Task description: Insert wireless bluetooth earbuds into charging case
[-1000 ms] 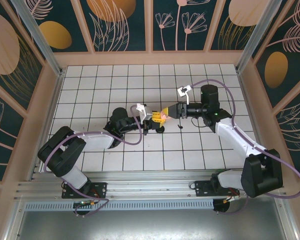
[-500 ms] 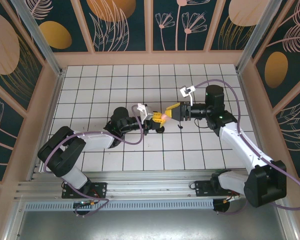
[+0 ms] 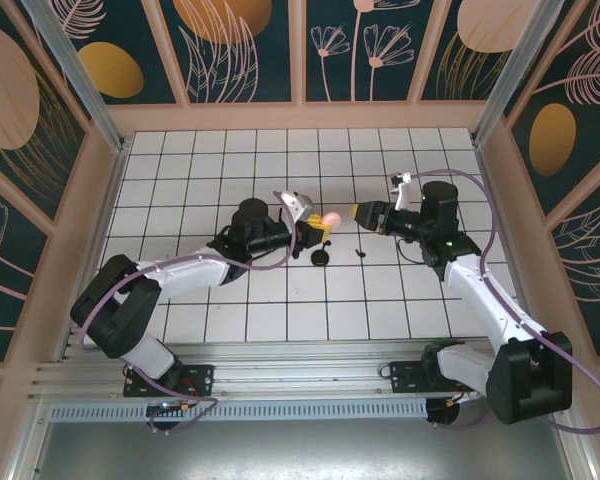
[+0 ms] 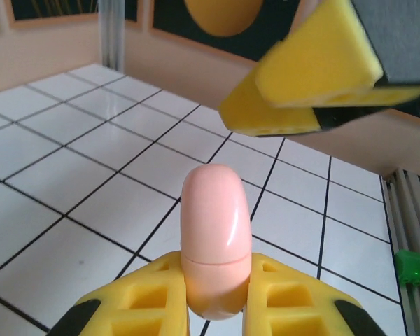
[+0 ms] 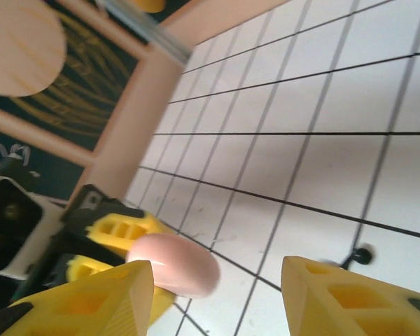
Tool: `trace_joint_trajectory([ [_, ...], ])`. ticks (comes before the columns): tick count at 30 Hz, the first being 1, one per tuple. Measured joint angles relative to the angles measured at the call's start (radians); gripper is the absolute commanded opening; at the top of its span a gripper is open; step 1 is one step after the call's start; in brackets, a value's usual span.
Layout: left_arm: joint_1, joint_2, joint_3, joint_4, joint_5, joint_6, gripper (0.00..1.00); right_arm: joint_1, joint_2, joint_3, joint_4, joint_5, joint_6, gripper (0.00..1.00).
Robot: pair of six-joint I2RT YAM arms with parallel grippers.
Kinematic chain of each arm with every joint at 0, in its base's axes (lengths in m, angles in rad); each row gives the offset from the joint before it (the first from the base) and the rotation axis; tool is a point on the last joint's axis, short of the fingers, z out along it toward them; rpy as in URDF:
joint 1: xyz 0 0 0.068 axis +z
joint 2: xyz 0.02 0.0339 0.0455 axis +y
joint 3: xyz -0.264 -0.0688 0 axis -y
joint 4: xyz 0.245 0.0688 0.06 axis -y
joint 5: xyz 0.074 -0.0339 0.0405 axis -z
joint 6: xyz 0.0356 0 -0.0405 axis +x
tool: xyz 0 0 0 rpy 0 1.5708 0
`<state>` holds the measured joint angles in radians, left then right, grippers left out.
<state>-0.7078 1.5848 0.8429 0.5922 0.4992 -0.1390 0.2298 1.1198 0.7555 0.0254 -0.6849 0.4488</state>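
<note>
Grip: left gripper (image 3: 318, 224) closed on case (image 4: 215, 238), yellow fingers (image 4: 140, 301) clamping its lower end, seam about level with their tips, raised off table (image 3: 230, 160).
Opposite: right gripper (image 3: 362, 212) parted, empty, facing case, near but apart.
Handling: likely light, hard and glossy, so slippery; best gripped low across its sides, leaving lid free.
Contents: case shut along seam; whether buds lie inside, cannot tell.
Table: black disc (image 3: 320, 257) and tiny dark piece (image 3: 360, 253) lie near both grippers.

The table (image 3: 180, 180) is viewed steeply from above; the charging case (image 4: 215, 238) is framed closely by both wrist cameras, from opposite sides.
</note>
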Motion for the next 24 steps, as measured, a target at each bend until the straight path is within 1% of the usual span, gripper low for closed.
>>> trace_joint_trajectory([
  [6, 0.010, 0.006, 0.146, -0.333, -0.067, -0.100, 0.16, 0.015, 0.004, -0.028, 0.000, 0.110, 0.033, 0.51],
  [9, 0.036, 0.017, 0.219, -0.467, -0.089, -0.137, 0.16, 0.027, 0.005, -0.047, 0.010, 0.130, 0.034, 0.51],
  [14, 0.114, 0.035, 0.264, -0.631, -0.112, -0.171, 0.17, 0.033, 0.006, -0.073, 0.031, 0.145, 0.042, 0.51],
  [18, 0.168, 0.080, 0.311, -0.762, -0.136, -0.173, 0.17, 0.036, 0.011, -0.078, 0.050, 0.146, 0.048, 0.51],
  [24, 0.232, 0.147, 0.369, -0.892, -0.154, -0.172, 0.17, 0.053, 0.036, -0.079, 0.080, 0.146, 0.051, 0.51],
])
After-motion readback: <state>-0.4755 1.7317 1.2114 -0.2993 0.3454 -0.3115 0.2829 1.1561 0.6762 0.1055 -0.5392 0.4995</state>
